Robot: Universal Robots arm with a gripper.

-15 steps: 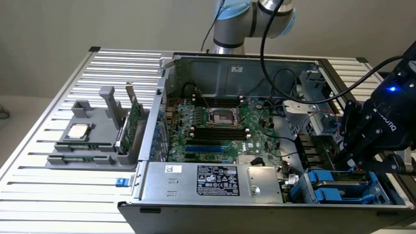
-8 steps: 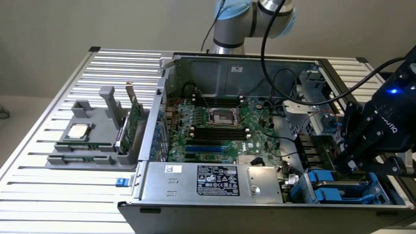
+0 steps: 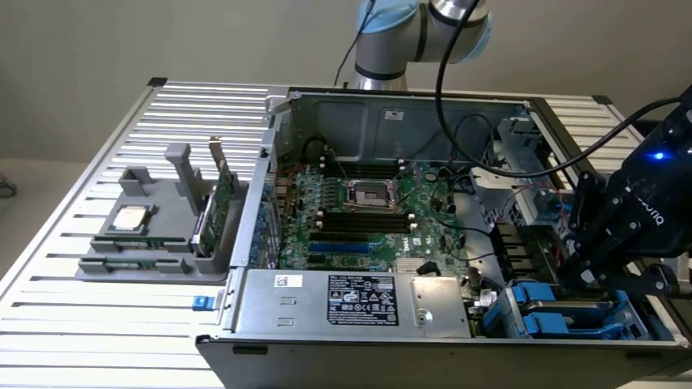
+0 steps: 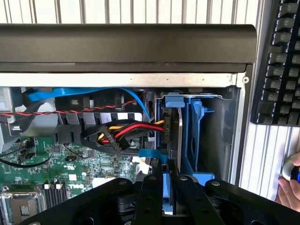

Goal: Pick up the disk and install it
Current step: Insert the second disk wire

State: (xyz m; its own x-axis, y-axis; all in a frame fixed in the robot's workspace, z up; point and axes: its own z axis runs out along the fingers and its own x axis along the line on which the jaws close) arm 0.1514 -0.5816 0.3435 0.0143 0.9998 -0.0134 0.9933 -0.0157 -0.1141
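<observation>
The exterior view shows the whole workstation: an open computer case [image 3: 433,235] lies on a slatted white counter [image 3: 130,308], with the motherboard [image 3: 368,219] exposed and a power supply [image 3: 357,300] along the case's near wall. Near the counter's edge at the exterior view's left, a grey fixture [image 3: 151,235] carries a small square processor chip [image 3: 130,217] and an upright green circuit card [image 3: 216,207]. The wrist view adds detail that the exterior view lacks: a bundle of red, yellow and black cables [image 4: 124,132], a blue data cable [image 4: 84,93], a black keyboard [image 4: 279,61] lying on the counter beyond the case wall, and part of a person's hand [image 4: 288,187] at the frame edge. The disk [image 4: 171,136] stands on edge in its blue carrier frame inside the blue drive bay [image 4: 197,136], in the case corner near the counter's near edge at the exterior view's right; only its narrow edge and blue rails are visible. The arm reaches down over that corner, wrist pointing into the bay. The end effector [image 4: 164,180] is set narrow, its black fingers [image 4: 152,187] clamped on the blue carrier of the disk.
</observation>
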